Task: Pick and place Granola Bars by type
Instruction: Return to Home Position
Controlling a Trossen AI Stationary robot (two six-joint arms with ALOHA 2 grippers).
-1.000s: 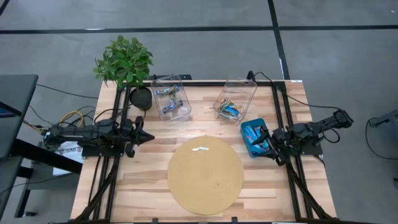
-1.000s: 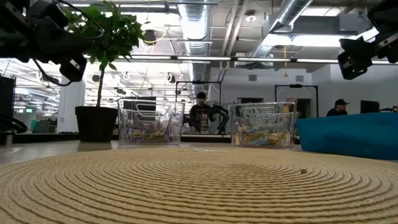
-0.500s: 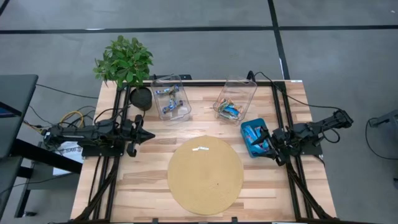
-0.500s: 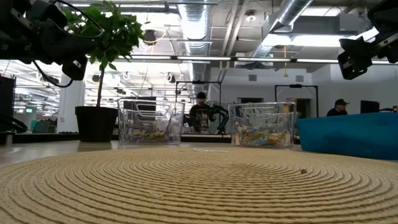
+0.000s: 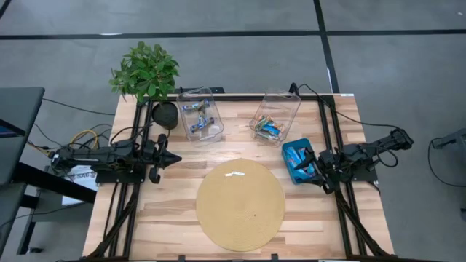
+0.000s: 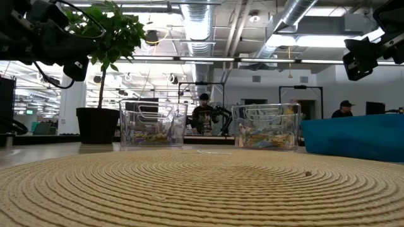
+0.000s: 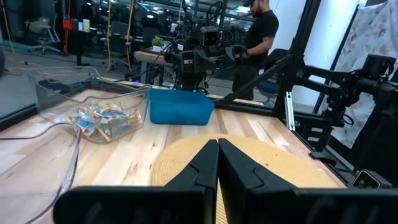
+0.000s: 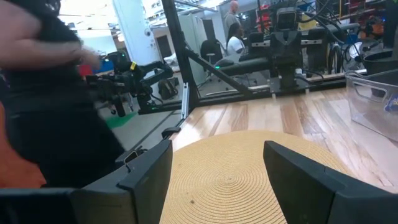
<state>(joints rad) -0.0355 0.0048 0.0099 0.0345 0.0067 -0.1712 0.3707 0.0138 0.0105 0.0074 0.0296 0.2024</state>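
Note:
Granola bars lie in three places: silvery ones in the left clear bin (image 5: 200, 116), mixed-coloured ones in the right clear bin (image 5: 275, 116) and blue ones (image 5: 295, 156) in the teal tray (image 5: 287, 149). My left gripper (image 5: 177, 159) is shut and empty. It hangs level above the table's left side and points at the round woven mat (image 5: 240, 206). My right gripper (image 5: 312, 167) is open and empty, and hangs level over the tray's right rim. In the wrist views the left fingers (image 7: 217, 158) are closed together, and the right gripper (image 8: 217, 168) stands wide over the mat (image 8: 249, 165).
A potted plant (image 5: 148, 73) stands at the far left corner beside the left bin. A small white strip (image 5: 234, 173) lies on the mat's far part. Black frame rails run along both table sides. People stand in the room beyond the table (image 6: 204, 113).
My left gripper has rolled slightly about its own pointing line without shifting its place. Nothing else has moved.

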